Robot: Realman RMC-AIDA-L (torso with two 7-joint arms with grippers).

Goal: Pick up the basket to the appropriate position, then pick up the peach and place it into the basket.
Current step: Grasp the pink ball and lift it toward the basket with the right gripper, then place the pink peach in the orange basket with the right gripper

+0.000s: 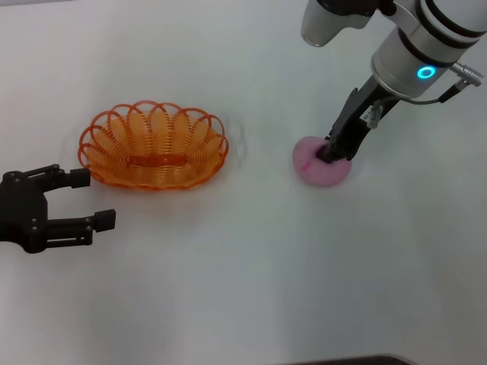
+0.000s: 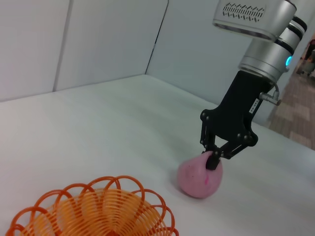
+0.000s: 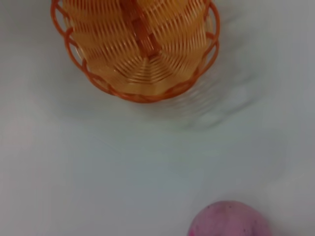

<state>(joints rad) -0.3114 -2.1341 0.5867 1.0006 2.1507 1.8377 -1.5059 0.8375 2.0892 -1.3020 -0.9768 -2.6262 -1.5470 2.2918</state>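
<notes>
The orange basket (image 1: 152, 147) stands on the white table, left of centre. It also shows in the left wrist view (image 2: 93, 211) and the right wrist view (image 3: 135, 44), and it holds nothing. The pink peach (image 1: 316, 172) lies on the table to the right of the basket. My right gripper (image 1: 329, 156) comes down onto the peach's top, and its fingers are pinched on the peach (image 2: 196, 179). The peach rests on the table (image 3: 230, 220). My left gripper (image 1: 94, 199) is open and empty, just left of and in front of the basket, apart from it.
The white table (image 1: 243, 289) is bare around the basket and the peach, with a wide gap between the two. White wall panels (image 2: 98, 39) stand behind the table in the left wrist view.
</notes>
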